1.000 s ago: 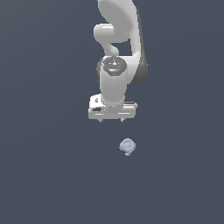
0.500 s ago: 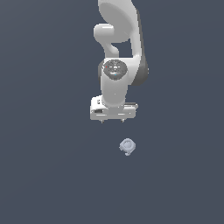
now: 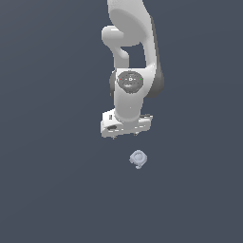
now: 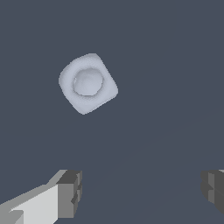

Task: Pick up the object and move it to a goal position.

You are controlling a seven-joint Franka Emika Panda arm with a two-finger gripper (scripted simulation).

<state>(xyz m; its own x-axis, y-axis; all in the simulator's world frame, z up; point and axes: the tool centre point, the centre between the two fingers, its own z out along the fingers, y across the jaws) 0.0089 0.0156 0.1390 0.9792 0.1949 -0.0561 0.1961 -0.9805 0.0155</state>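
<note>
The object (image 3: 138, 159) is a small pale grey-blue lump with a ring-like face, lying on the dark floor just in front of the arm. In the wrist view the object (image 4: 88, 83) looks like a rounded square with a central dome. My gripper (image 3: 125, 135) hangs above and behind it, slightly toward the exterior view's left, not touching it. Its two fingertips (image 4: 70, 192) stand wide apart with nothing between them, so my gripper (image 4: 142, 192) is open.
The white arm (image 3: 130, 57) rises behind the gripper toward the top of the exterior view. A flat dark blue-grey floor (image 3: 52, 190) surrounds everything; no other objects show.
The arm's wrist has turned slightly and the gripper has shifted a little; the object has not moved.
</note>
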